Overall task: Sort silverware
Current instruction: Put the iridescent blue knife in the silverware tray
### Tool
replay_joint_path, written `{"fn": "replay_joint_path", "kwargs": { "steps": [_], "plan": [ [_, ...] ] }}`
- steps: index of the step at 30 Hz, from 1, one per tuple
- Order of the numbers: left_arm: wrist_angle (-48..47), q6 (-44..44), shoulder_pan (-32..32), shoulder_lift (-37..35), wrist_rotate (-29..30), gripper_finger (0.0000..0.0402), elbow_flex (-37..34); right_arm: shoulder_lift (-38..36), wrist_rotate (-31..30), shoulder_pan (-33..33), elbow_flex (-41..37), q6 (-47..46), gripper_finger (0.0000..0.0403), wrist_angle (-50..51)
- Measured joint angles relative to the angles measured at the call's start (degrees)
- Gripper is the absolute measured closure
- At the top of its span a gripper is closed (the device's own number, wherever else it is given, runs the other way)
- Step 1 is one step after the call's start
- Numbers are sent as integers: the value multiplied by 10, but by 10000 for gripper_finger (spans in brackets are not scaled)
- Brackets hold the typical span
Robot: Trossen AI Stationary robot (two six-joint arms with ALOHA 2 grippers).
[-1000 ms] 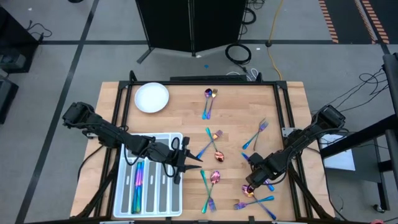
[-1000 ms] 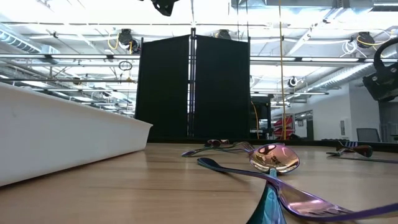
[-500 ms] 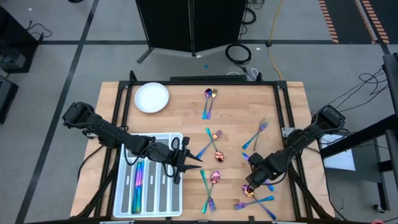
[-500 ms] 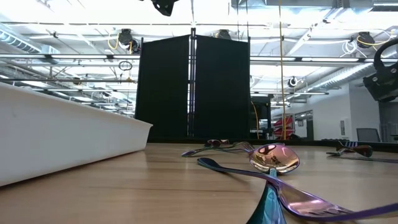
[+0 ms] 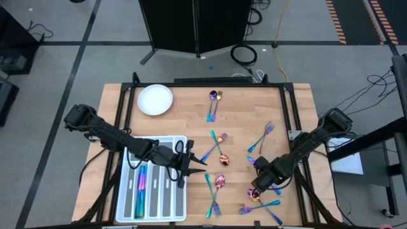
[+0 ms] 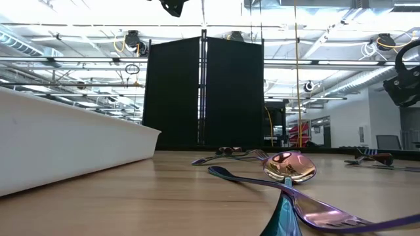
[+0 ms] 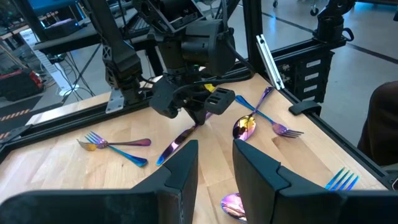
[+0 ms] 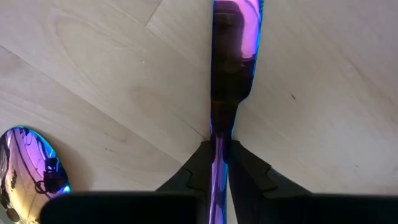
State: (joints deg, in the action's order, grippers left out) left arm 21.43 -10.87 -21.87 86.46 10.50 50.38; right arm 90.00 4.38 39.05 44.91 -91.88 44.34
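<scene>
No readable writing; right tool pinches a knife.

Count of items on the surface, taken from overhead

One white plate, one compartment tray, two tools: left tool and right tool. Silverware: I log five loose clusters on the wood, plus at least two pieces in the tray. I make out four spoon bowls and at least four fork heads. Overlapping pieces keep me from an exact total.
</scene>
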Motion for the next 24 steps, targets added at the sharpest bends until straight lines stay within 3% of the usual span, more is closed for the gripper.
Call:
{"fn": "replay_joint_path", "kwargs": {
  "steps": [14,19,22,24],
  "plan": [
    [5,0,0,0,0,299,0,-17,-1,0,0,19,376,-11],
    [37,0,0,0,-14,299,-1,-40,-51,0,0,38,376,-38],
    [98,-2,4,0,-21,299,-27,-59,-87,0,0,49,376,-56],
    [201,1,15,0,-51,299,-70,-72,-117,0,0,61,376,-67]
  ]
}}
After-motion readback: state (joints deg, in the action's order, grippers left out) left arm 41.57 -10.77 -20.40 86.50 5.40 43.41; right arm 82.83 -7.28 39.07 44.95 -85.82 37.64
